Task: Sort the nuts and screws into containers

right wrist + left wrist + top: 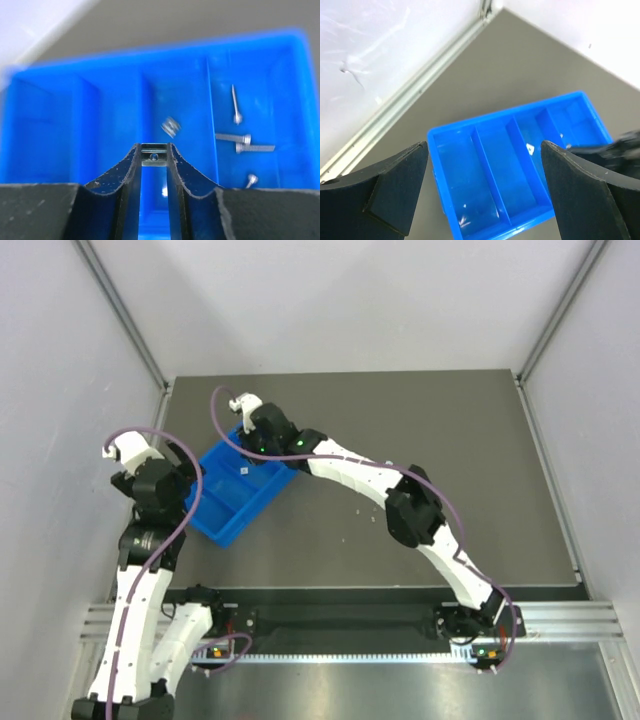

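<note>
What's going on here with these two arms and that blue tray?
The right arm's tool is pinching a small nut over the blue tray, above a compartment where another nut already lies. The compartment next to it holds a few screws. The left arm's tool hangs wide open above the tray, holding nothing.

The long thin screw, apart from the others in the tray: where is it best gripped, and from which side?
Probably mid-shank, from straight above: the screw lies flat on the tray floor, so close across its thin length.
</note>
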`<action>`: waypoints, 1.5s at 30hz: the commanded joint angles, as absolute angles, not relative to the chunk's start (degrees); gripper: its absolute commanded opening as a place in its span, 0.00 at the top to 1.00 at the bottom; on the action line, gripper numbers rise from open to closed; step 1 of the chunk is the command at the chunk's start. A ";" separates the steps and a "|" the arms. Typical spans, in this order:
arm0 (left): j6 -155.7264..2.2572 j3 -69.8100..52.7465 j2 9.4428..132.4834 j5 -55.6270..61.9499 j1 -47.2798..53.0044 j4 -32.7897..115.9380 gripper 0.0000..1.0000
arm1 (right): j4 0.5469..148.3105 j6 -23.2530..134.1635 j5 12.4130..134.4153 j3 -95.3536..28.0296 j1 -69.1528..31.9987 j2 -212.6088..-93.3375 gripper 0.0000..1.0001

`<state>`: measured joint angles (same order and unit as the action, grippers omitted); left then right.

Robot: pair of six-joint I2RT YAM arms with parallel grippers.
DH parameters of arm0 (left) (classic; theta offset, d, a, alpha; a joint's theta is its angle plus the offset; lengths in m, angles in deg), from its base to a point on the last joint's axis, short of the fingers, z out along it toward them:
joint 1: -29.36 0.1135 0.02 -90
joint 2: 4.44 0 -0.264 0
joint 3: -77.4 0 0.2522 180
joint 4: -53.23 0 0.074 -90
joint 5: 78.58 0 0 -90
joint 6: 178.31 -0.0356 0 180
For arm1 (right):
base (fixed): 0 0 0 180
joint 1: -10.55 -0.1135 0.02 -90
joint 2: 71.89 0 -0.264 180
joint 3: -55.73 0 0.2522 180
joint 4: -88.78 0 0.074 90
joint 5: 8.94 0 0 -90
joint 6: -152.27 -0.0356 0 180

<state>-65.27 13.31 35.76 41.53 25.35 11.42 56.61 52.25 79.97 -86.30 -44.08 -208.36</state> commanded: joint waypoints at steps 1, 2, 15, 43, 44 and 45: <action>-67.13 13.80 32.48 44.37 25.58 13.72 0.01 | 60.44 53.74 80.70 -86.87 -43.77 -209.52 0.95; -67.13 13.98 32.04 44.73 25.50 13.81 0.01 | 60.43 53.92 80.79 -87.05 -43.85 -209.96 0.94; -66.52 15.47 32.99 41.93 25.49 14.95 0.01 | 53.41 55.50 82.72 -87.32 -42.98 -203.83 0.28; -67.31 16.35 37.57 37.17 25.58 15.21 0.01 | 59.12 82.04 71.14 -33.69 -10.02 -178.85 0.35; -67.31 16.35 37.57 37.26 25.58 15.13 0.01 | 59.20 82.65 71.12 -34.14 -10.10 -179.55 0.36; -67.31 16.35 37.57 37.26 25.58 15.12 0.01 | 58.94 83.70 71.12 -34.49 -10.02 -180.60 0.36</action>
